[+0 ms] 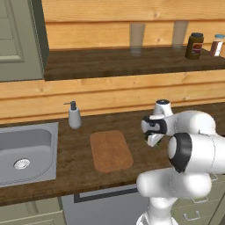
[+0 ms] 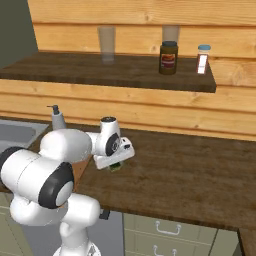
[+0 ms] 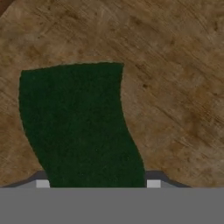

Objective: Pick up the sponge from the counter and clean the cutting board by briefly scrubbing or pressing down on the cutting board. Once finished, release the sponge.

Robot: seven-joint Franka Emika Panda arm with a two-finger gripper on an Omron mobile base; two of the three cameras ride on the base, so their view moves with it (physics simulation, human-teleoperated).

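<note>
Gripper [image 2: 116, 166] low over the counter [image 2: 190, 170], closed on the sponge [image 3: 81, 127] (dark green top fills the space between the fingers in hand view). Sponge sits on the counter, right of the cutting board [image 1: 110, 150]. Board bare, near the sink [image 1: 26, 151].

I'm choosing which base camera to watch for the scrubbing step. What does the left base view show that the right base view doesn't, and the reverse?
Left base view: the whole cutting board, bare, and the grey sink.
Right base view: the green sponge under the gripper, low over the counter, and drawer handles below.
Both: arm, soap dispenser, shelf jars.
</note>
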